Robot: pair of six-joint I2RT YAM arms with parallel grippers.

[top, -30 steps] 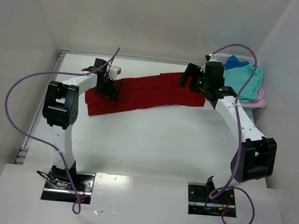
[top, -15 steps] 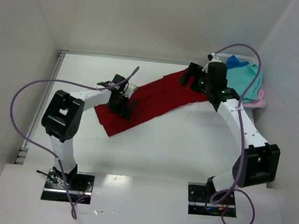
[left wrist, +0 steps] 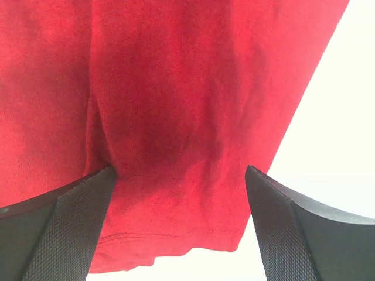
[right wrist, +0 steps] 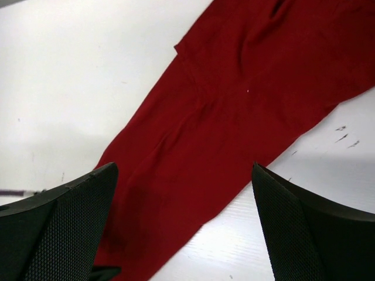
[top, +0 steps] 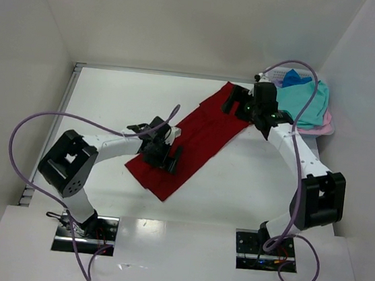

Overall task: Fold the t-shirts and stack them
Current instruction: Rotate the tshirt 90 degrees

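Observation:
A large dark red t-shirt point(top: 202, 132) lies folded into a long band, running diagonally from the back right to the near left of the white table. My left gripper point(top: 168, 157) sits low over its near end, jaws wide open. In the left wrist view the red cloth point(left wrist: 176, 88) and its hem fill the space between the fingers point(left wrist: 70, 228). My right gripper point(top: 237, 105) is open over the far end, and the red shirt point(right wrist: 234, 105) lies flat below it. Teal point(top: 307, 96), blue point(top: 293, 78) and pink point(top: 323, 123) t-shirts are heaped at the back right.
White walls close the table in on the left, back and right. The heap of shirts fills the back right corner beside the right arm point(top: 306, 167). Purple cables point(top: 25, 135) loop off both arms. The table's left edge has a metal rail point(top: 52, 139).
My left gripper has swept toward the near right, and the red shirt's left end came with it, swinging the band from nearly crosswise to diagonal. The right gripper has shifted slightly over the far end.

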